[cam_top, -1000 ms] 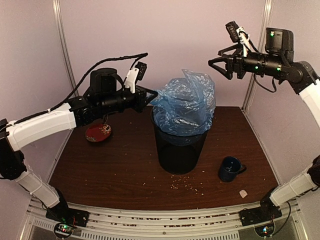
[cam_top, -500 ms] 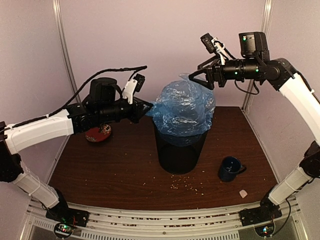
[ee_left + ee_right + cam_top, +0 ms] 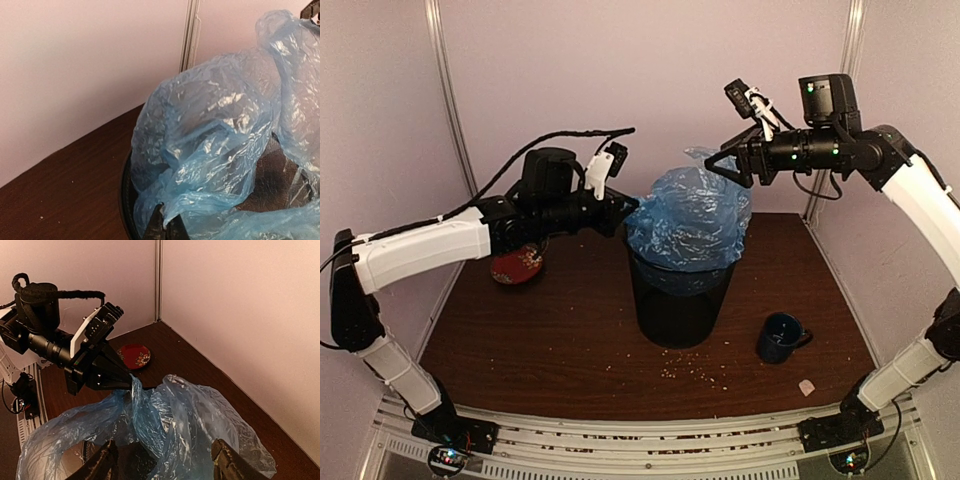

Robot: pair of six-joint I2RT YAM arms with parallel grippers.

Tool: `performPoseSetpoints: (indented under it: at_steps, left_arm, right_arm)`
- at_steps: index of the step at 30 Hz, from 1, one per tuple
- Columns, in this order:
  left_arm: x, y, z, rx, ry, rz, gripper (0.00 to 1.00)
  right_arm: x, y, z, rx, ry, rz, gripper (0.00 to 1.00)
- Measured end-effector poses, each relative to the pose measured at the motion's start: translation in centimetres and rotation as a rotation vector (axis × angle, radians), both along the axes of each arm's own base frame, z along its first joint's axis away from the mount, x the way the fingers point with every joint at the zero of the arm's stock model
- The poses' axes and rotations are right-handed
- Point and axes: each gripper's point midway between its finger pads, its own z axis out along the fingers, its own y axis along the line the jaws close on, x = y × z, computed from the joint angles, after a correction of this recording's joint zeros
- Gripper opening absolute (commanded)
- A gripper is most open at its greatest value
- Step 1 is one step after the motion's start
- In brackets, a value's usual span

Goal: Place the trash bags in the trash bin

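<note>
Left gripper [image 3: 631,209] pinches the trash bag [image 3: 692,222] by its edge, the film ballooning from the trash bin [image 3: 675,305] at centre frame, right gripper [image 3: 713,167] spread-jawed at its top; we should press the crown straight down inside the rim

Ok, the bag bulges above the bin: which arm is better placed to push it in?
Right, probably: the right gripper hovers open over the trash bag, above the trash bin; the left gripper is shut on the bag's edge.

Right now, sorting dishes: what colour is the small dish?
The small dish is red with pale flowers; clearest in right wrist view.
</note>
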Motion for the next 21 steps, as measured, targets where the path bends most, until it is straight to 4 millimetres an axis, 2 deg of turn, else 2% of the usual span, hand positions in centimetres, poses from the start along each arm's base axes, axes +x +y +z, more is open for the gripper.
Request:
performPoseSetpoints:
  at_steps: [4, 9, 13, 15, 16, 21]
  left_arm:
    - [1.1, -1.0, 1.6, -0.002, -0.045, -0.002, 0.00]
    - [1.2, -1.1, 1.3, 0.011, -0.043, -0.004, 0.00]
    - [1.0, -0.5, 0.5, 0.026, -0.035, 0.012, 0.00]
    - [0.8, 0.1, 0.3, 0.034, -0.033, 0.023, 0.00]
    - [0.5, 0.5, 0.3, 0.037, -0.032, 0.030, 0.00]
    - [-1.3, 3.0, 0.7, 0.039, -0.030, 0.050, 0.00]
  right_arm:
    - [-0.4, -0.5, -0.1, 0.004, 0.001, -0.012, 0.40]
    - [-0.9, -1.1, -1.8, -0.016, 0.030, -0.027, 0.34]
    - [-1.2, -1.3, -2.1, -0.017, 0.031, -0.029, 0.10]
    - [-1.3, -1.5, -2.0, -0.007, 0.035, -0.034, 0.03]
    - [-1.3, -1.7, -2.1, -0.009, 0.031, -0.037, 0.00]
    - [-1.9, -3.6, -2.9, 0.013, 0.019, -0.069, 0.00]
